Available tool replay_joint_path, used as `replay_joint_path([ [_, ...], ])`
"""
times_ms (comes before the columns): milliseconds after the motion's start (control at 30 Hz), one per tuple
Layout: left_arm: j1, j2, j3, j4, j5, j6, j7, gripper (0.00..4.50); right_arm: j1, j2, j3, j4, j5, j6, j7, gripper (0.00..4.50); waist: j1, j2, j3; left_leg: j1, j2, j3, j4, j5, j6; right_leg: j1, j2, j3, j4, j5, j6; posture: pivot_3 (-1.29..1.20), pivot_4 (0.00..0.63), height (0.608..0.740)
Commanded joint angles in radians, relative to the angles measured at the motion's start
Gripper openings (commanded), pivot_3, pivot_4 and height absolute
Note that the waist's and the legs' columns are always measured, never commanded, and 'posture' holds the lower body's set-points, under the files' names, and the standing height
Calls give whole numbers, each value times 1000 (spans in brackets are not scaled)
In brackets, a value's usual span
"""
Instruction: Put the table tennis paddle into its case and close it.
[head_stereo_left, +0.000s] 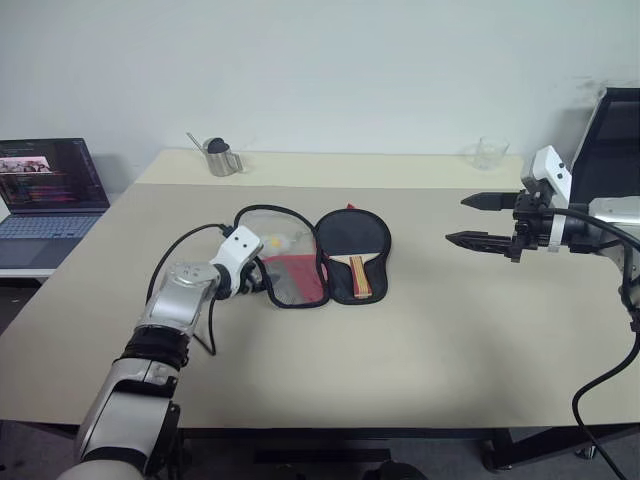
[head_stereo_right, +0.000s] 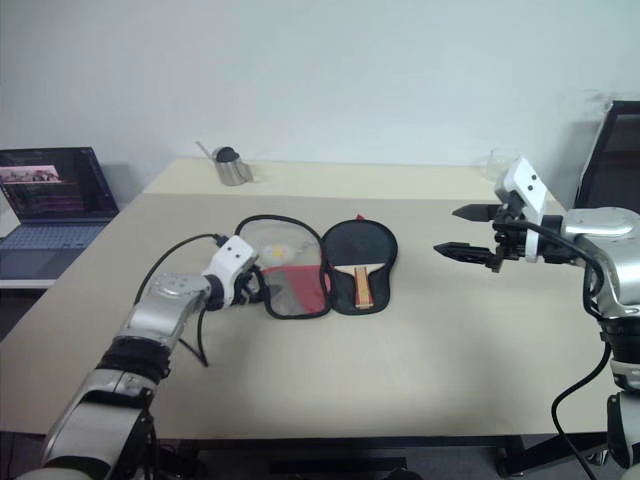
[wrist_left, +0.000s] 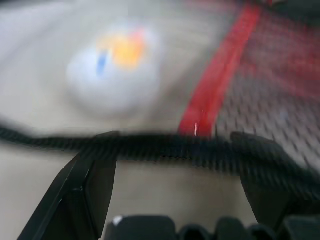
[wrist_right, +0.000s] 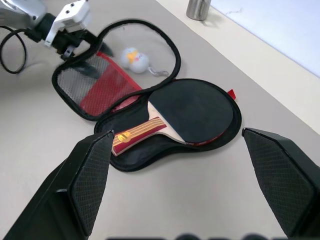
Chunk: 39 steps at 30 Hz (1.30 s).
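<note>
Tabletop: left jaws (wrist_right: 80, 45) are under open case (wrist_right: 90, 87) rim.

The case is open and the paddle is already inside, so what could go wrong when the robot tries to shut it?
1. The charm lies under the open flap; it might get in the fingers' way as they lift the flap.
2. The left gripper, open at the flap's edge, might only drag the soft flap instead of lifting it.
3. The paddle lies loose in the other half, its handle near the rim; a tug could shift it and block the zip. The right gripper hovers apart, open.
</note>
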Motion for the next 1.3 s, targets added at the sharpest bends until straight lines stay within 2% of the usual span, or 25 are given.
replay_joint_path([
  [33,-94,-32,59,-61,-56,-12,-8,3855,-5,-11,-43,-40,8,-3,-10,4487,1,0,0,0,0,0,0,0,0,0,0,0,-1,0,0,0,150,740],
  [300,-169,-157,32,-127,-75,50,15,3855,15,1,-51,-62,19,2,-25,4487,-3,0,0,0,0,0,-2,0,0,0,0,0,-2,0,0,0,150,740],
  [467,-152,-278,-85,-90,48,161,135,3855,20,13,-56,-69,20,3,-41,4487,-3,0,0,1,-2,0,-1,0,0,1,0,1,-2,1,1,0,150,740],
  [633,-119,-279,-99,-118,71,220,150,3855,23,19,-57,-79,19,18,-65,4487,-26,0,0,1,-2,0,-2,0,0,1,0,1,-3,1,1,0,150,740],
  [867,-69,-113,-35,-288,0,224,-10,3855,-15,166,-41,-32,30,196,-238,4487,-40,0,0,3,2,0,-3,0,-1,1,1,1,1,1,1,0,150,740],
  [1067,83,117,149,-630,-270,242,-313,3855,-64,375,-83,48,70,447,-444,4487,-45,0,0,3,4,0,-3,2,-3,-1,2,2,2,1,0,0,150,740],
  [1300,278,327,315,-812,-425,334,-418,3855,-85,511,-69,155,56,486,-515,4487,-34,0,0,2,4,0,-2,2,-3,-1,1,1,2,1,0,0,150,740],
])
